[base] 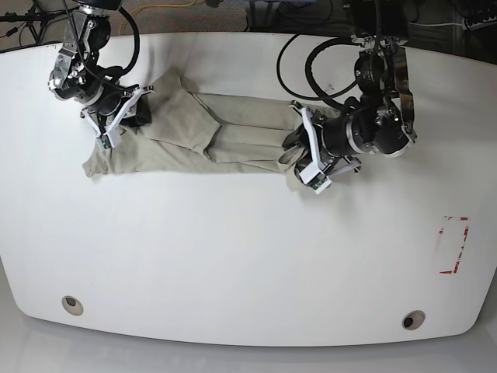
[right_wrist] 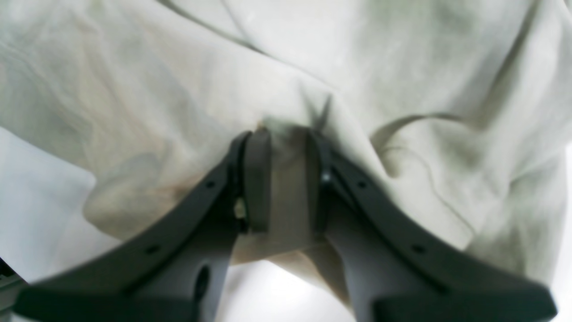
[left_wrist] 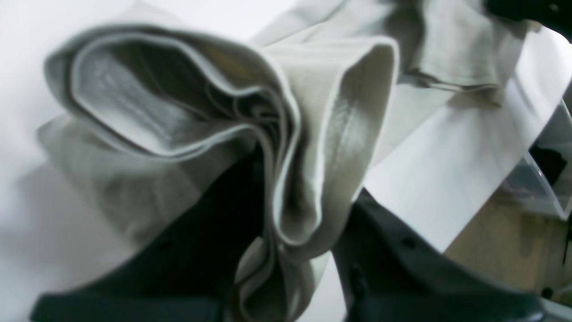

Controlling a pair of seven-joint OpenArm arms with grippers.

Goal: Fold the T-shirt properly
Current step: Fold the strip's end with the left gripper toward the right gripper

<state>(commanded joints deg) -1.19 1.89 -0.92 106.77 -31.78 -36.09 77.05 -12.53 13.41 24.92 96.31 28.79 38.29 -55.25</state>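
Base view: the T-shirt point(base: 210, 136) lies as a long narrow band across the far half of the white table point(base: 233, 256), stretched between your two arms, with one gripper at each end.
Left gripper point(left_wrist: 290, 214): clenched on a thick bunch of several stacked layers; in the left wrist view the folded edges fan out above the fingers point(left_wrist: 393, 250).
Right gripper point(right_wrist: 286, 174): closed on a pinch of cloth at the other end; in the right wrist view fabric fills the gap between both pads point(right_wrist: 257, 179).
Risk, left end: the bundle is many layers thick, so you may find the inner layers slide out if the arm moves fast. The fold would then open unevenly.
Risk, right end: the pinch looks small and sits near an edge. A hard pull along the band could strip it free.
Risk, symmetry: if your arms travel at different rates, the band will likely skew and the fold line land crooked.
Risk, drag: cloth resting on the table may bunch underneath when carried over.
Unclear: how many layers the right pinch holds; too blurred to tell.
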